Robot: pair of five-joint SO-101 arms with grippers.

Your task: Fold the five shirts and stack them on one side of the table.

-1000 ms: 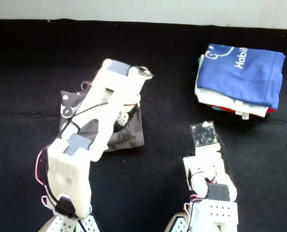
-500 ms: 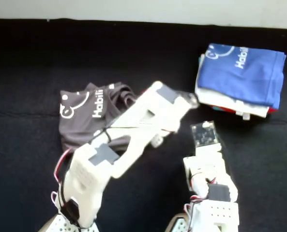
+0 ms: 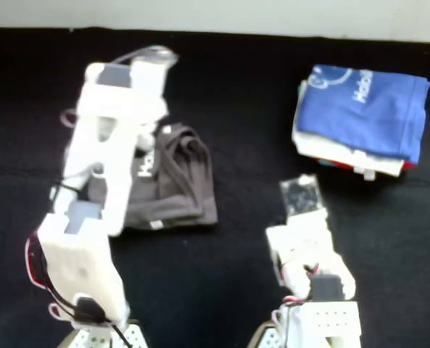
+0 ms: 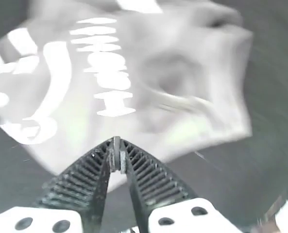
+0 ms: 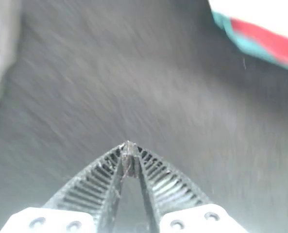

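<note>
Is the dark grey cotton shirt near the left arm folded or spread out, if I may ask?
Folded: the dark grey shirt lies as a compact, somewhat rumpled rectangle with stacked layers along its edge.

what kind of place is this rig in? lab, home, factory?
Likely a lab or hobby bench: black cloth-covered table, small left arm and right arm mounted at its edge, plain pale wall behind, shirt stack as test props.

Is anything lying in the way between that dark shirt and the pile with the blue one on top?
Nothing visible lies on the black table between the dark shirt and the pile. The right arm stands just on the near side of that stretch, with the right gripper shut and empty.
</note>
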